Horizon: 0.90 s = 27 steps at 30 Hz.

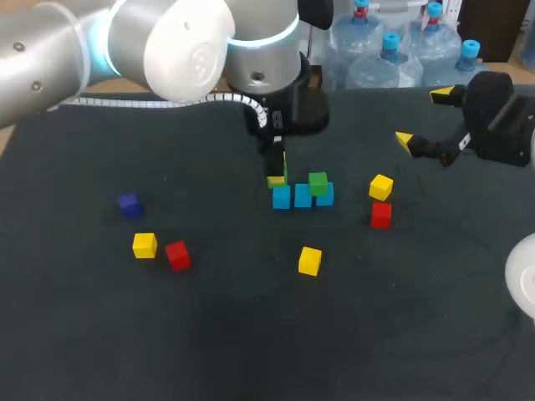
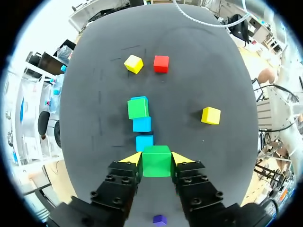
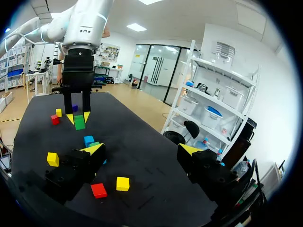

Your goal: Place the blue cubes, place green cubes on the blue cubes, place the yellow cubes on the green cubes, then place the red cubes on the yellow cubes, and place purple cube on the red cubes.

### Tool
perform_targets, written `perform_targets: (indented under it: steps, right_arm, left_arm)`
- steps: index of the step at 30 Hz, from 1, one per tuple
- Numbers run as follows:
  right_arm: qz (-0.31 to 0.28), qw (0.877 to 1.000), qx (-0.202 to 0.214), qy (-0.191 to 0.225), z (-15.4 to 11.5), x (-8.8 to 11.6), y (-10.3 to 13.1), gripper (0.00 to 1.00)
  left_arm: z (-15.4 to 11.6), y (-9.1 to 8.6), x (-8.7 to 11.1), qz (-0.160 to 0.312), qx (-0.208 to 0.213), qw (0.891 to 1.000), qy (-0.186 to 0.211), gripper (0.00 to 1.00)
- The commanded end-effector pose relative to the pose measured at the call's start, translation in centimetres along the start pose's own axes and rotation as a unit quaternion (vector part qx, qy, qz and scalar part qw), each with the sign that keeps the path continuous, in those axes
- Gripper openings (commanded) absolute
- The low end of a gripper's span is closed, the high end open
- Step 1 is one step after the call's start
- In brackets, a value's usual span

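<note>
My left gripper is shut on a green cube and holds it over the near end of a row of blue cubes. In the head view this green cube sits right above the left blue cube; I cannot tell whether they touch. A second green cube rests across the middle and right blue cubes. My right gripper hangs open and empty at the right, well above the table. From its wrist view the right gripper faces the held green cube.
Loose cubes lie around the row: yellow and red to its right, yellow in front, and yellow, red and purple to the left. A white round object sits at the table's right edge.
</note>
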State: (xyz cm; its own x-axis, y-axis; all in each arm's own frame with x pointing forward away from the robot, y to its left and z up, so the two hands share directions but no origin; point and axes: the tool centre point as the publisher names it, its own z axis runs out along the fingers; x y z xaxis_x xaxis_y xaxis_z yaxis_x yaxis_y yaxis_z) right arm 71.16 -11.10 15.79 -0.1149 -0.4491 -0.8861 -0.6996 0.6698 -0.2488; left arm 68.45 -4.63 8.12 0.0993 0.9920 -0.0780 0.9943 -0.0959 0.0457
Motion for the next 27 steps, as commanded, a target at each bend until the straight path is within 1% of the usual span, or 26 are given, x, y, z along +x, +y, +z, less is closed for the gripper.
perform_targets:
  steps: [1,8,18,27]
  right_arm:
    - [0.001,1.000,-0.002,-0.001,0.0,0.0,-0.1,1.00]
    - [0.001,1.000,-0.002,-0.001,0.0,0.0,-0.1,1.00]
    - [0.001,1.000,-0.002,-0.001,0.0,0.0,-0.1,1.00]
    - [0.001,1.000,-0.002,-0.001,0.0,0.0,-0.1,1.00]
  left_arm:
    - [0.5,0.5,-0.4,0.005,0.006,1.000,0.006,0.00]
    - [1.3,0.9,-0.8,0.012,0.008,1.000,0.009,0.00]
    - [2.4,2.0,-1.1,0.018,0.006,1.000,0.018,0.00]
    - [3.3,2.4,-1.7,0.019,0.008,1.000,0.020,0.00]
